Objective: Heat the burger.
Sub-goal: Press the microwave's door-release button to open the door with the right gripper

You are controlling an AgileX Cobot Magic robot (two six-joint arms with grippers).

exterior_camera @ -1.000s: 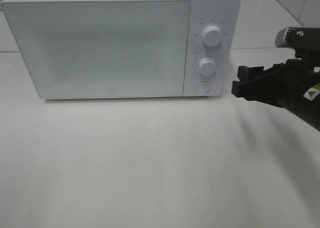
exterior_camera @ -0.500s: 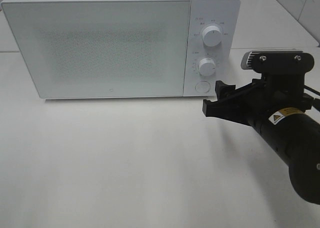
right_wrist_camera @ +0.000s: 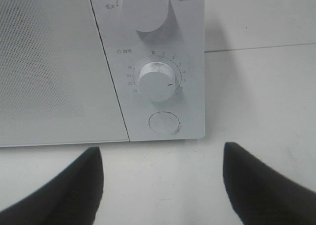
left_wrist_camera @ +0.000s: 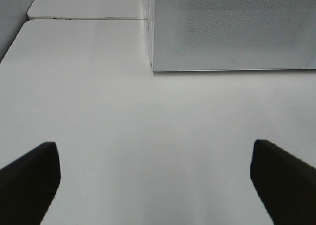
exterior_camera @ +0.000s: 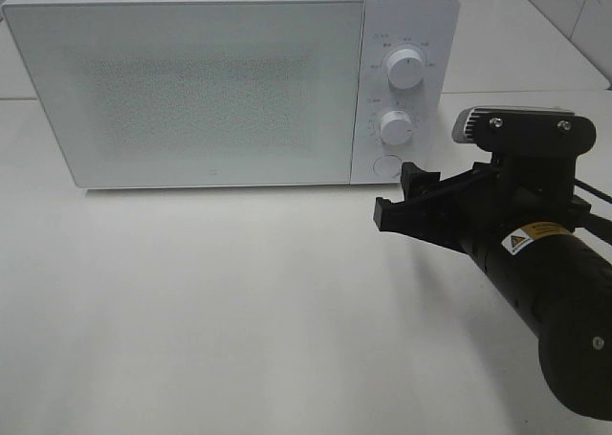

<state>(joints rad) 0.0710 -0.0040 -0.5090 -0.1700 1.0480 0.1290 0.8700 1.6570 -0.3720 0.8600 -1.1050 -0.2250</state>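
Right gripper [exterior_camera: 397,196] had moved in from the right edge since the earlier frame and sat just in front of the microwave [exterior_camera: 210,91] control panel, low, near the round button [exterior_camera: 386,165]. The burger was not in any view. It may have been behind the shut door [exterior_camera: 191,119], but the frosted front hid that, so where it lay relative to the claw could not be told. The right claw's jaws were spread, with nothing between them. In the wrist view they framed the button and the lower knob [right_wrist_camera: 157,80].

The step looked like an approach to the panel, button or knob unclear. To do it well: for the button, centre one fingertip on it and push straight in; for the knob, square the jaws either side before closing.

Left gripper [left_wrist_camera: 158,185] was spread wide and empty above the bare table [left_wrist_camera: 148,126], facing the door's left corner.
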